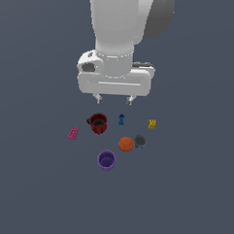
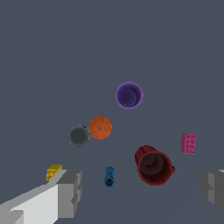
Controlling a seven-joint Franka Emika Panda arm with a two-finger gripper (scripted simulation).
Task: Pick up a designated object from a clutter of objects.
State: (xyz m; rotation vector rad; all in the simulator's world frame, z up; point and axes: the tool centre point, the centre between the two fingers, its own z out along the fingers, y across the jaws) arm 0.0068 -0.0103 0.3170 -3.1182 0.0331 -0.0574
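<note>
The white arm hangs over a flat dark grey counter (image 1: 32, 192), its claw (image 1: 114, 99) pointing down with the two fingers spread wide apart and nothing between them; in the wrist view the grey fingertips (image 2: 70, 192) stand at opposite edges of the picture with bare counter and clutter showing between; the claw is above the items and touches none of them. The small can (image 1: 140, 141), dark grey-green on top with a blue side, stands upright just beside the orange ball (image 1: 126, 143), on the exterior view's right of it, so close that I cannot tell whether the two touch; in the wrist view the can (image 2: 79, 135) again sits right against the ball (image 2: 100, 127). The purple cup (image 1: 106, 160) stands upright with its mouth open upward, near the ball and nearer the exterior camera than the rest; the dark red mug (image 1: 97, 123) stands close under the claw, toward the exterior view's left of the ball, also mouth up. A pink brick (image 1: 73, 133) lies flat well apart from the mug on the exterior view's left; a tiny blue piece (image 1: 121, 119) sits between the mug and a tiny yellow piece (image 1: 151, 123), which lies farthest to the exterior view's right; all the items rest on the counter, separate from one another apart from the can and ball pair.
</note>
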